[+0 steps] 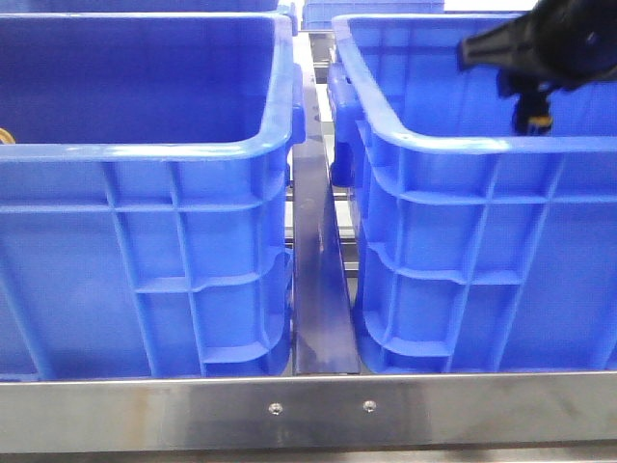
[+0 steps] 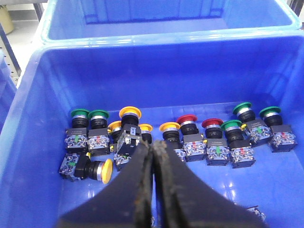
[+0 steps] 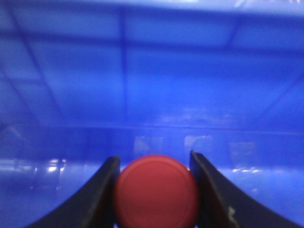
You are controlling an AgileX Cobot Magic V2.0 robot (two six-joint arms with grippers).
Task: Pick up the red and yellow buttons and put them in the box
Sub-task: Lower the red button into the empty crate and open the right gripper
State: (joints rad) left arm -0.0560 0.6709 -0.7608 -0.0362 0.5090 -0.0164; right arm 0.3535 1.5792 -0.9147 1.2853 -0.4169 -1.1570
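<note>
Red button [image 3: 156, 191] sits pinched in the right claw [image 3: 154, 190], high near the rim of the right blue box [image 1: 415, 135]. Left claw [image 2: 153, 156], pressed together, hangs above mixed red, yellow and green buttons [image 2: 190, 135] in the left crate [image 2: 28, 118].

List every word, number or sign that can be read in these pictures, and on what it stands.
No readable text in any view.
Small red and green marks on the clear contact blocks under the push buttons in the blue plastic crate: too small to read.
Red round button cap: plain.
</note>
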